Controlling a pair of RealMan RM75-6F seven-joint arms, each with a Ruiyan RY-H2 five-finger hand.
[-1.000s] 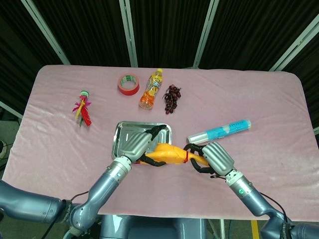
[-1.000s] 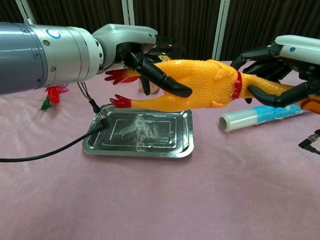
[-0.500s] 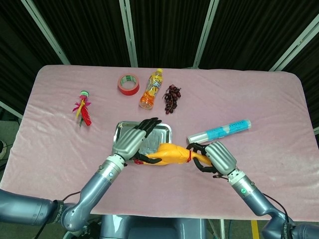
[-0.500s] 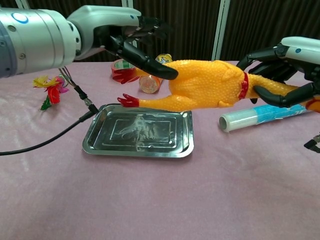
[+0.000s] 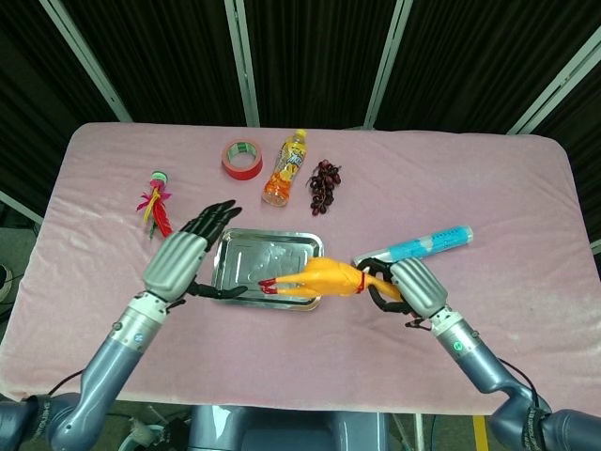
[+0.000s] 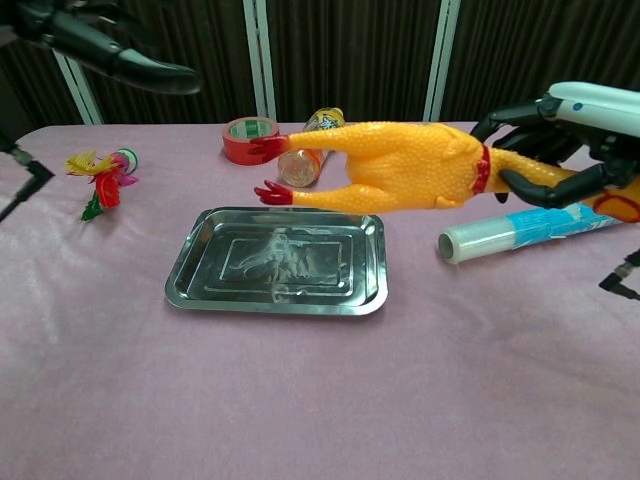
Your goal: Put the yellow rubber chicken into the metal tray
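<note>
The yellow rubber chicken (image 5: pixel 321 278) (image 6: pixel 410 175) hangs level above the right side of the metal tray (image 5: pixel 242 248) (image 6: pixel 200 262), red feet pointing left. My right hand (image 5: pixel 409 287) (image 6: pixel 565 135) grips it by the neck, past the red collar. My left hand (image 5: pixel 185 260) (image 6: pixel 105 45) is off the chicken, fingers spread, to the left of the tray. The tray holds nothing.
Behind the tray lie a red tape roll (image 5: pixel 241 159), an orange drink bottle (image 5: pixel 285 169) on its side and a bunch of dark grapes (image 5: pixel 324 184). A red and yellow feather toy (image 5: pixel 156 204) lies far left. A blue and white roll (image 5: pixel 413 247) lies right of the tray.
My left hand has let go of the chicken and drawn back to the left with fingers spread. The right hand alone now holds the chicken, shifted slightly over the tray's right side.
</note>
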